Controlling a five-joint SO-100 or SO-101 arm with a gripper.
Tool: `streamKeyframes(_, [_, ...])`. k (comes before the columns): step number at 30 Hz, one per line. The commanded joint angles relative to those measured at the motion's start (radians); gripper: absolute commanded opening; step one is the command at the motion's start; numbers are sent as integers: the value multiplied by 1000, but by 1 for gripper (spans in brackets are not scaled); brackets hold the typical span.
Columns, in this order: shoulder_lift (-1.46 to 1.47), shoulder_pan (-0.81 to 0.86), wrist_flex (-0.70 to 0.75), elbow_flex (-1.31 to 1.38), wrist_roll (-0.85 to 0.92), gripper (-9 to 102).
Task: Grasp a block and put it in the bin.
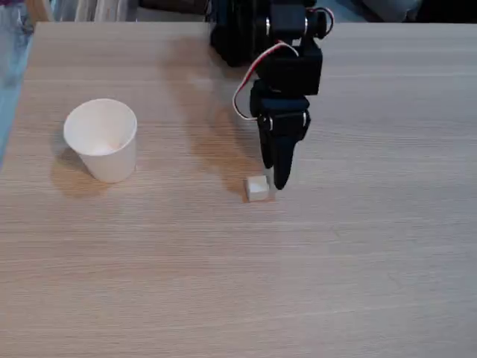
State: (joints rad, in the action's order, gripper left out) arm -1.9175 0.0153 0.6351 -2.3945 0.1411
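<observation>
The small whitish-grey cube block [257,188] rests on the light wood-grain table [238,276], just below centre in the fixed view. The black two-finger gripper [279,177] points down, its tips at the block's 2 o'clock corner, just beside it; contact cannot be confirmed. The fingers appear part open and hold nothing. The white tapered paper cup bin [102,139] stands upright, well apart at the block's 10 o'clock. A red and white cable [253,71] loops along the arm.
</observation>
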Motion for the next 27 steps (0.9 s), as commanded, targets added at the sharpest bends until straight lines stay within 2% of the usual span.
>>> streamKeyframes(1, [8,0,21,40,15,24])
streamKeyframes(13, [48,-26,107,140,61,25])
streamKeyframes(27, [229,-17,202,345,146,25])
